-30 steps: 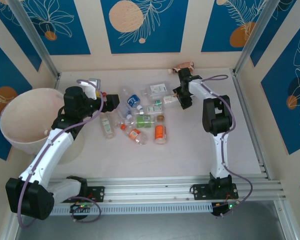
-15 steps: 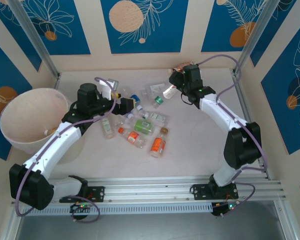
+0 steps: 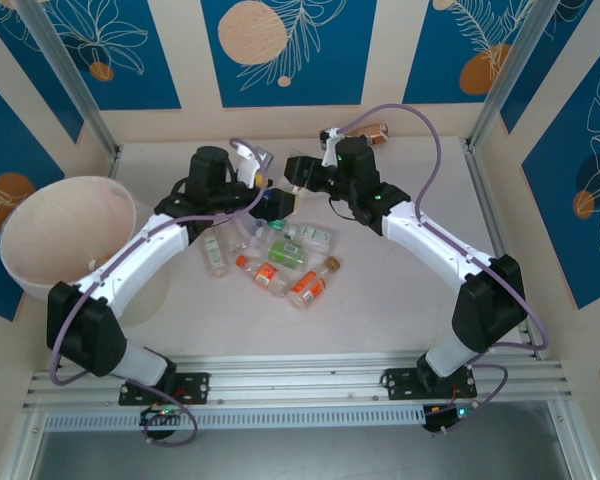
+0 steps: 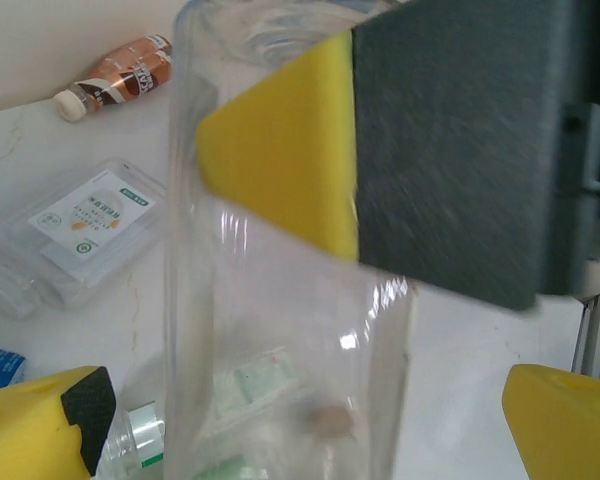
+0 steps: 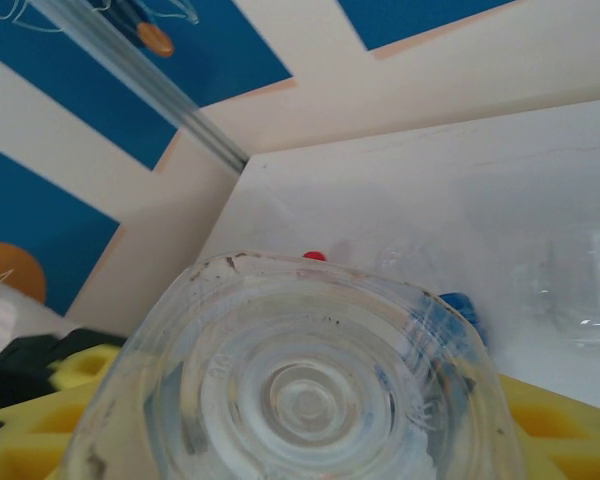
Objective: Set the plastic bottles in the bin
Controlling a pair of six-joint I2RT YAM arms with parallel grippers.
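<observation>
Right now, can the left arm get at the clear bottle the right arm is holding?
Probably yes. The left tool is open, with the clear bottle seemingly between its fingers; the right tool grips another part, clear of them.

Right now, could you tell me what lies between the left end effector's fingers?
A clear bottle, held by the right end effector; the left wrist view shows it.

A robotics lab test cell: a white worktop [image 3: 400, 300] boxed in by blue leaf-print panels [image 3: 320, 70] on aluminium posts [image 3: 65, 75], with two white arms [image 3: 130, 270] bolted to a rail [image 3: 300, 378] along its near edge.
</observation>
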